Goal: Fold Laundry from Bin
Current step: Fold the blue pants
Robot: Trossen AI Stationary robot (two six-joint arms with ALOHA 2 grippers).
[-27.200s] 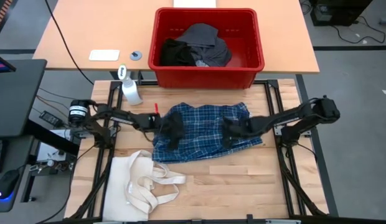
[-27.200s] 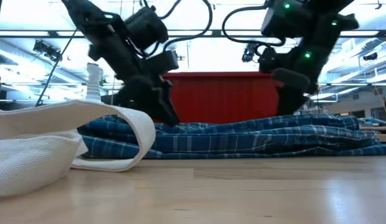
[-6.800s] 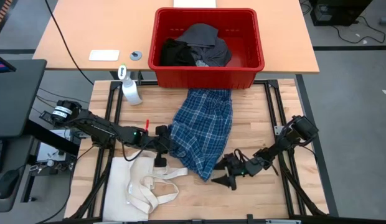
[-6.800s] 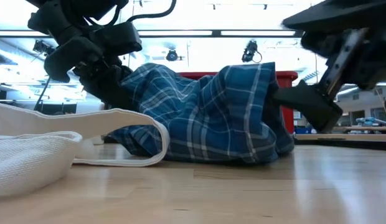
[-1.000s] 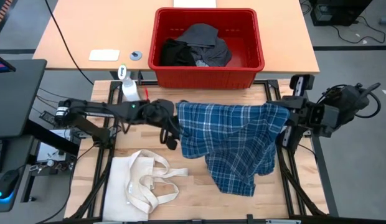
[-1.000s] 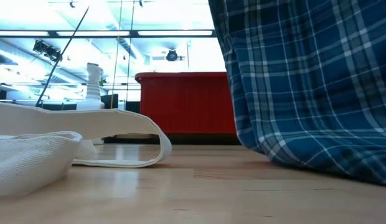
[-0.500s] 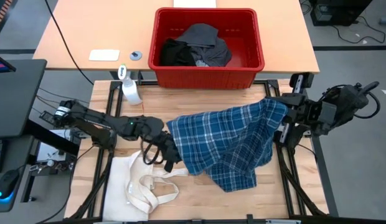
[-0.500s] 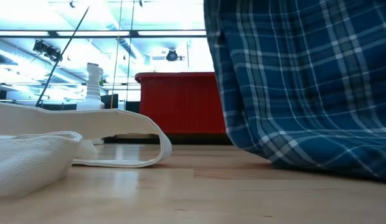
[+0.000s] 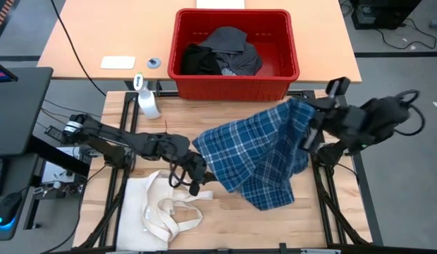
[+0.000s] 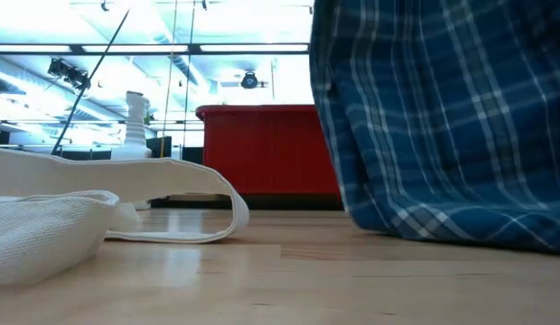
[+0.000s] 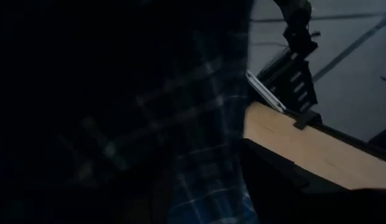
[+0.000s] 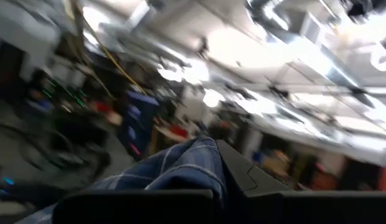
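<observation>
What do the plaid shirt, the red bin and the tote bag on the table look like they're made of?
Plaid shirt: thin woven fabric, probably cotton; it drapes and creases softly from the right gripper.
Bin: rigid moulded plastic with a slight sheen, thick rim and slotted walls.
Tote bag: heavy cream canvas by its look; a coarse weave shows in the low view, and its handles hold stiff loops.

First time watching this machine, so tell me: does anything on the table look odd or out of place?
The blue plaid shirt hangs lopsided from the right hand alone. A cream tote bag lies crumpled at the table's near left.
</observation>
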